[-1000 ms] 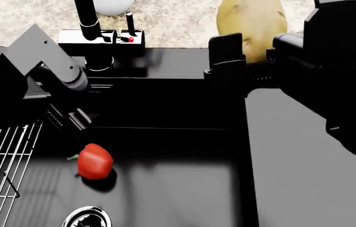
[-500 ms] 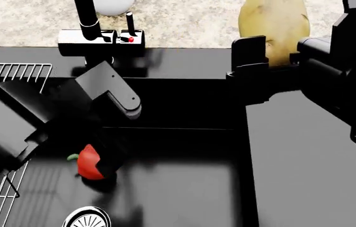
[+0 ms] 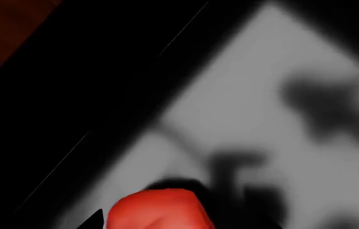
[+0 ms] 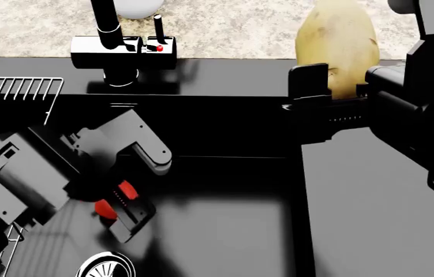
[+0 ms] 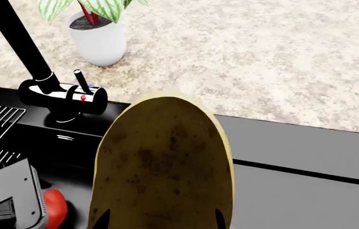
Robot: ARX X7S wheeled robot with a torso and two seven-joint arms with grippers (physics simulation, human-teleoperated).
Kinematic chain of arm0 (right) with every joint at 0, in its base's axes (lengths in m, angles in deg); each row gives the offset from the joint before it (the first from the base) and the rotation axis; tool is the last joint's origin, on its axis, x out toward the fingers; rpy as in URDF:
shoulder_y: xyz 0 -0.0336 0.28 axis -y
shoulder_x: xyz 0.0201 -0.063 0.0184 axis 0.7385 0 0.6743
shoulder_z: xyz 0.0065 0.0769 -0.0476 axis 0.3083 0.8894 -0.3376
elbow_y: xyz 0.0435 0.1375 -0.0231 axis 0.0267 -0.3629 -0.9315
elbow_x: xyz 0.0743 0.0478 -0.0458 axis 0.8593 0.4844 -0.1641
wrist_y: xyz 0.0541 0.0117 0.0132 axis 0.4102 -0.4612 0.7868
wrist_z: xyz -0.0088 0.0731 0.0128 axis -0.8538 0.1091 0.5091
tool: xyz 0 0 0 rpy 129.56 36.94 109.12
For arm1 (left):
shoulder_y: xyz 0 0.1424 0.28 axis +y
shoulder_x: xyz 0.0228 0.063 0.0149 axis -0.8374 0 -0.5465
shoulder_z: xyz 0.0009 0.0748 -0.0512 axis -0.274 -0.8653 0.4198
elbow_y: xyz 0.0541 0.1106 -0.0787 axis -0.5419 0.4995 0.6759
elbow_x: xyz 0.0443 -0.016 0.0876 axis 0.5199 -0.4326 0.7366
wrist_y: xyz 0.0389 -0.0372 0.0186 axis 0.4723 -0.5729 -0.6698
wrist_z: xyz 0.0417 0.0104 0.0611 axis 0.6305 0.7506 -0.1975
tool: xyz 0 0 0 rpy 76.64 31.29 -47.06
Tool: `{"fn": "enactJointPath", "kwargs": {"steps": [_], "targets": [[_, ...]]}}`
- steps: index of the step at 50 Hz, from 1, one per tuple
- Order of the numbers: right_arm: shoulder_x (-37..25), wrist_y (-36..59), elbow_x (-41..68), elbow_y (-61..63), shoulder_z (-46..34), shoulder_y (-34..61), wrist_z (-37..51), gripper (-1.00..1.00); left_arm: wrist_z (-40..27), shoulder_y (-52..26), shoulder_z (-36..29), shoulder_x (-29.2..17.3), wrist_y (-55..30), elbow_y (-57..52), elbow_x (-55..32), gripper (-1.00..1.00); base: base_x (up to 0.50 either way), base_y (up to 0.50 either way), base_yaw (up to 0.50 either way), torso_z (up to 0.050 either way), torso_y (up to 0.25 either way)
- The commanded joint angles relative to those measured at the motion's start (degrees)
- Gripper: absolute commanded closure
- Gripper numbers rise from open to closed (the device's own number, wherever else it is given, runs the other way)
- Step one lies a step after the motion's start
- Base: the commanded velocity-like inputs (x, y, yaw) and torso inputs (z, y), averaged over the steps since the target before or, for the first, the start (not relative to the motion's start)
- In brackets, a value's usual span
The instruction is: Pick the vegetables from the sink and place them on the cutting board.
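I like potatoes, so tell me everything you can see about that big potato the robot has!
The large oval yellowish-tan potato has dull, mottled skin with small brown specks. It stands on end, lifted above the back edge of the black matte sink, in front of the speckled beige stone counter. The black right pincer is shut on its lower part, one finger on each side. Nothing else touches it. Its underside is hidden.

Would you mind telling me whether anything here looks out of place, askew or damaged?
Nothing stands out. The potato is held between the right tool's fingers, the red bell pepper is in the sink between the left tool's fingers; nothing spilled.
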Motion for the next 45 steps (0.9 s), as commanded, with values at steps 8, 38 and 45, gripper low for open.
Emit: {"fn": "enactJointPath", "kwargs": {"steps": [8,38,45], "targets": [[-0.6,-0.5,-1.2,0.5,0.2,-1.7,-1.2,1.00,-0.8,-0.8,-4.7,3.2,7.0,13.7,-2.2,-1.00,0.00,0.00,0.00,0.000,0.000],[-0.6,-1.1,-1.3,0.4,0.8,-2.3,-1.4,1.00,-12.2,-2.3,-6.6,-8.0,-5.8,-16.4,-17.8,1.00,0.00,0.00,0.00,0.000,0.000],[-0.6,-2.8,-2.7,-0.8,1.2,-3.2,-3.1,1.00,-19.5,-1.1,-0.2,-16.8,-11.1,-37.0,-23.6,1.00,0.00,0.00,0.00,0.000,0.000]]}}
